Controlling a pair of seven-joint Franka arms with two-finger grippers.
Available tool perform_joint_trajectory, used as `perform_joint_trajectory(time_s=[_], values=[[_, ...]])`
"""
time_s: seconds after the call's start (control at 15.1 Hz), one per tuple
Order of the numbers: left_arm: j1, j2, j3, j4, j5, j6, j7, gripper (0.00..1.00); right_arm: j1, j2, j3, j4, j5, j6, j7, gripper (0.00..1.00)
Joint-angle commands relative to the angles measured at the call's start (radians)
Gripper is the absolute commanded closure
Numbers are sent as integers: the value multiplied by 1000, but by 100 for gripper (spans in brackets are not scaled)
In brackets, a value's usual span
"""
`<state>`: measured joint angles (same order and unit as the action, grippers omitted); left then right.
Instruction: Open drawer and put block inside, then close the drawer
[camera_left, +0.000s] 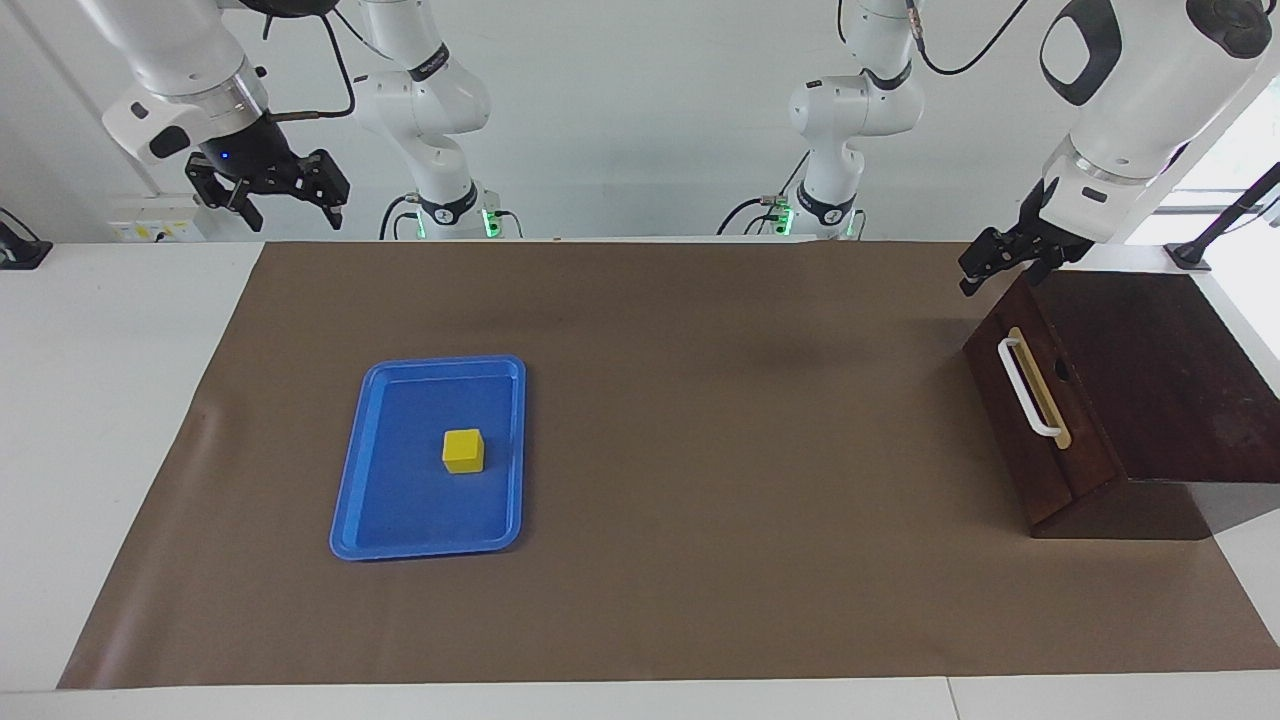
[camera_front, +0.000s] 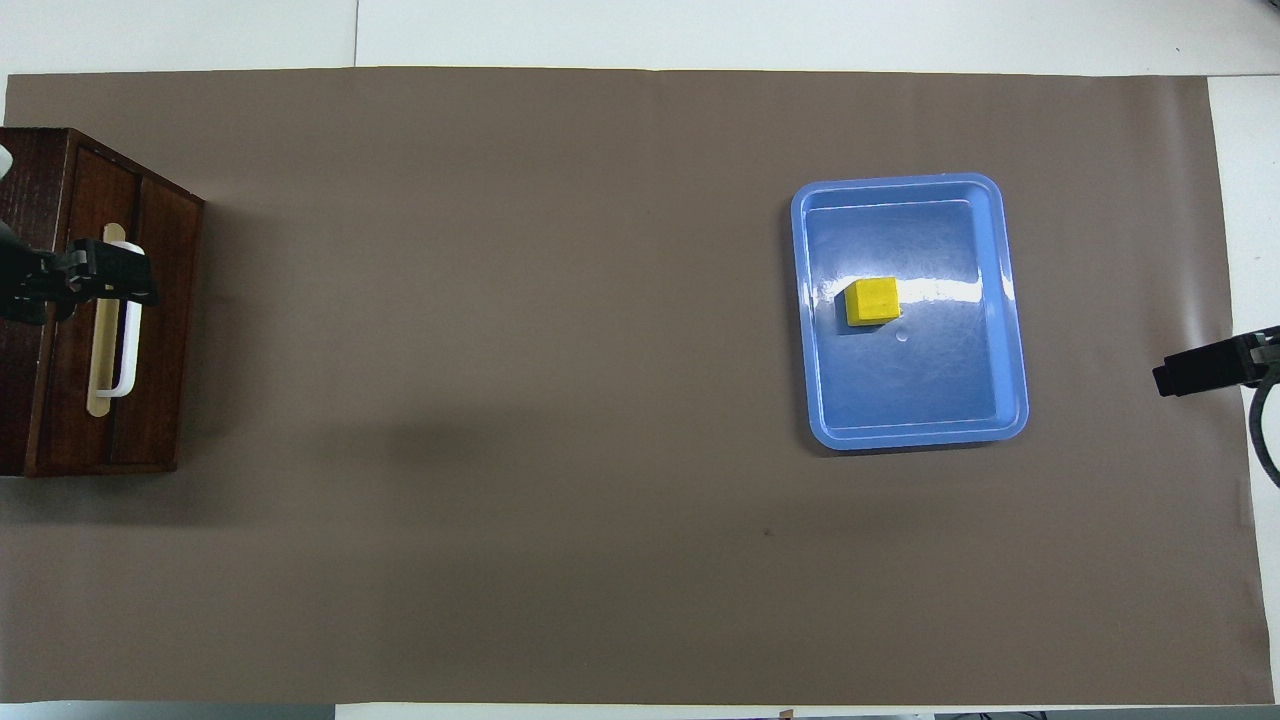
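Drawer (camera_left: 1030, 420) shut; left gripper (camera_left: 990, 262) above it and right gripper (camera_left: 268, 190) both gape, empty.

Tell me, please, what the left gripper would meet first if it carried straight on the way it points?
Probably the drawer front near its white handle: the open left gripper hangs over the box's upper front edge, angled downward, though depth is hard to judge.

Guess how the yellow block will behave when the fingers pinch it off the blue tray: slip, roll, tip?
The block looks like a rigid, flat-faced cube, so it probably won't roll or tip. The tray shows glare, so the block may skid if nudged sideways. It is small beside the tray, likely light.
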<state>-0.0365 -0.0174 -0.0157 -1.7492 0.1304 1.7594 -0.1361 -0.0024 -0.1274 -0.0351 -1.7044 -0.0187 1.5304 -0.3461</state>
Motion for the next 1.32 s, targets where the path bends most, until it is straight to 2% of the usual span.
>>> perform_joint_trajectory(time_s=[0.0,0.13,0.2,0.46,0.6,0.73,0.86,0.99,1.12,1.26], values=[[-16,-26,3,-90,113,87,3,0,-4,-99,0,-205,20,167,-192,0],[-23,7,2,-110,217,133,3,0,-2,-118,0,-279,43,252,-250,0],[-23,23,2,-118,228,164,3,0,-5,-118,-2,-305,86,278,-314,0],[-28,111,3,-118,290,238,-26,0,-21,-120,-3,-446,242,437,-667,0],[-65,154,3,-119,327,261,-83,0,-22,-106,-3,-466,319,461,-842,0],[-50,154,3,-153,345,320,-82,0,-63,-39,-5,-475,458,500,-1069,0],[-36,158,5,-187,380,392,-79,0,-77,37,-5,-474,546,525,-1282,0],[-4,172,3,-193,426,429,-74,0,-76,83,-5,-472,586,553,-1410,0],[3,177,3,-200,426,439,-74,0,-76,145,-5,-460,655,574,-1545,0],[1,180,3,-223,426,456,-77,0,-62,170,-3,-455,674,606,-1610,0]])
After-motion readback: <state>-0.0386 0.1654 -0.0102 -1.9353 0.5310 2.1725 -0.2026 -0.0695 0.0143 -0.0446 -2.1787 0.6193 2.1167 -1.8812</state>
